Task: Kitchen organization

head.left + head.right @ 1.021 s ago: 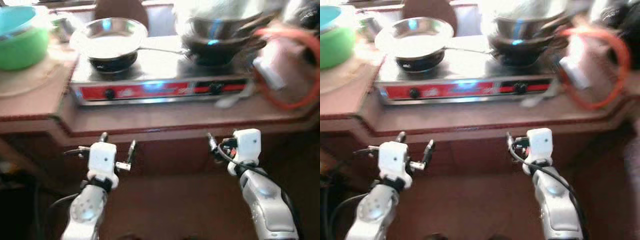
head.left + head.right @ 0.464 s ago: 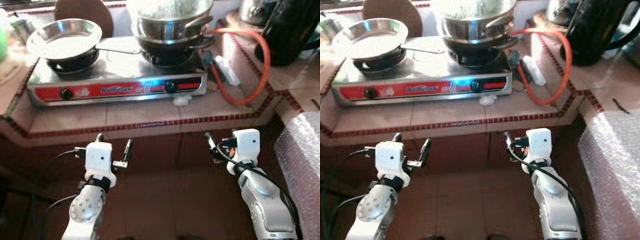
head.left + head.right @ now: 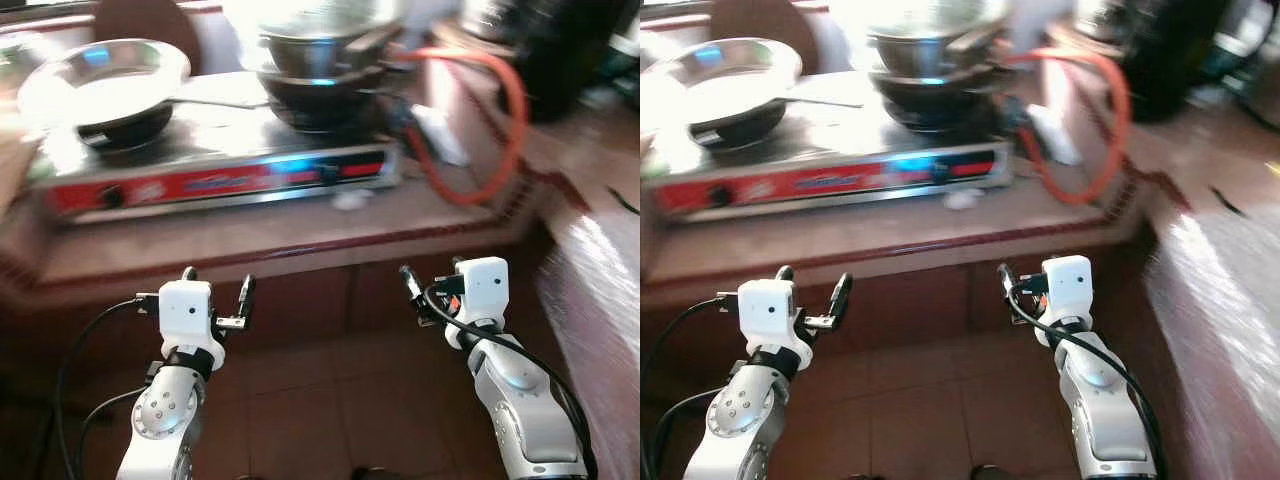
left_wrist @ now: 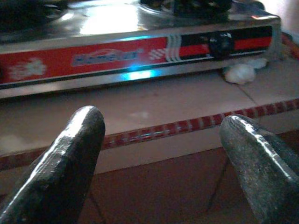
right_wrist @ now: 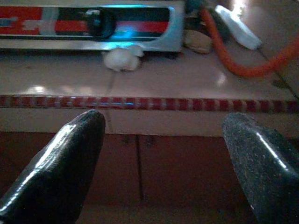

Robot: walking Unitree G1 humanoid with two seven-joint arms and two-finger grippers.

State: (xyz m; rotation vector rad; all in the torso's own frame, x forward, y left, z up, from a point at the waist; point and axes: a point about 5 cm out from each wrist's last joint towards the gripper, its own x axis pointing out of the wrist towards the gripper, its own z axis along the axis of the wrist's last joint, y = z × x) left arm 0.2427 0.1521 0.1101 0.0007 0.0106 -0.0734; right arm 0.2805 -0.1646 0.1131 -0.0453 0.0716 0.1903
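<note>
On the counter (image 3: 300,225): gas stove (image 3: 215,165), at 12 o'clock
Pan (image 3: 100,85): on the 10 o'clock burner
Stacked pots (image 3: 320,60): 12 o'clock burner
Left tool (image 3: 213,292): spread, holding nothing, below the counter edge
Right tool (image 3: 425,290): spread, holding nothing, alongside

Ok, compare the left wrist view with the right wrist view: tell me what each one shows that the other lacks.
Left wrist view: the brand lettering on the stove's red front panel and the stove's shiny top. Right wrist view: the orange hose and a white block beside the stove. Both: one black knob, the small white lump on the tiled counter below it, the counter's red patterned edge, and an open gripper's two black fingers, holding nothing.
</note>
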